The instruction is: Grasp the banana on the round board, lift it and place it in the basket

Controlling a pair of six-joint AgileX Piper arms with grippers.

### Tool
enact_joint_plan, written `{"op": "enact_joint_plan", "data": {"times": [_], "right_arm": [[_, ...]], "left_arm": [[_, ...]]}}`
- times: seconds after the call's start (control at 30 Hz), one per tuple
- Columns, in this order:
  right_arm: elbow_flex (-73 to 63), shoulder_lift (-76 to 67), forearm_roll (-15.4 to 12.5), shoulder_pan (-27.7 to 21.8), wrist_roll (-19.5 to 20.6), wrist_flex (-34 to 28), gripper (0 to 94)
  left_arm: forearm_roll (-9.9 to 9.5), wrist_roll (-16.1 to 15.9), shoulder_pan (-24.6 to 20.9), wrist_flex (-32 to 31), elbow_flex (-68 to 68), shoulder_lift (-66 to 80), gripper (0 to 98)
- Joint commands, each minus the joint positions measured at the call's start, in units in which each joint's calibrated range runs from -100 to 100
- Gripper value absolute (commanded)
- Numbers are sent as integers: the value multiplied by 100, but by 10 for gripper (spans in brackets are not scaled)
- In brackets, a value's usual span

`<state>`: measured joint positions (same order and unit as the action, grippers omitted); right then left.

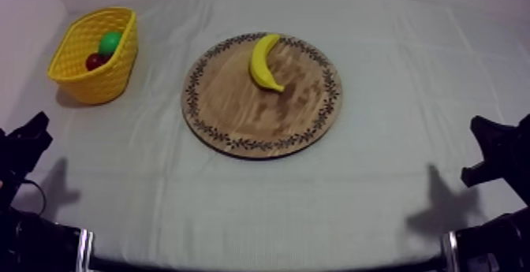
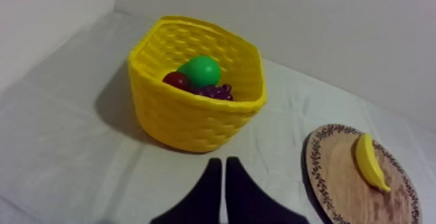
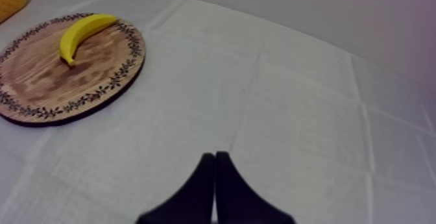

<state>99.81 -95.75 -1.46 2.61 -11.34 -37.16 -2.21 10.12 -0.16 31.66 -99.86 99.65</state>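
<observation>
Nothing of the task is done yet, as far as I can judge. The banana (image 1: 266,62) lies on the round wooden board (image 1: 237,113), on the part of it toward the far edge of the table (image 1: 378,188), with one end close to the patterned rim. The board sits about in the middle of the table. The yellow basket (image 1: 79,78) stands near the far left corner, well apart from the board.

In the basket there are already a green fruit (image 2: 200,71), likely the pear by its shape, a small red fruit (image 2: 176,80) and a bunch of grapes (image 2: 215,92).

The left gripper (image 2: 224,163) is clenched on nothing, with its fingers together as a narrow wedge. It rests near the front left corner and faces the basket. The right gripper (image 3: 215,155) is also clenched and empty, near the front right corner and well apart from the board.

All steps are left: to reach the banana, grasp it, carry it over the basket and release it there.

I can read no brand, label or writing. The rim of the board carries only a leaf ornament.
</observation>
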Motion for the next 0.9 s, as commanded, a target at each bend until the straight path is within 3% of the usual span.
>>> {"op": "enact_joint_plan", "data": {"times": [0.0, 0.63, 0.87], "right_arm": [[-3, 0, -3, 0, -1, -1, 3], [-3, 0, -3, 0, -1, -1, 3], [-3, 0, -3, 0, -1, -1, 3]], "left_arm": [[4, 299, -161, 10, -3, 9, 1], [33, 123, -138, -142, -3, 9, 0], [65, -44, 187, -182, 515, -545, 0]]}}
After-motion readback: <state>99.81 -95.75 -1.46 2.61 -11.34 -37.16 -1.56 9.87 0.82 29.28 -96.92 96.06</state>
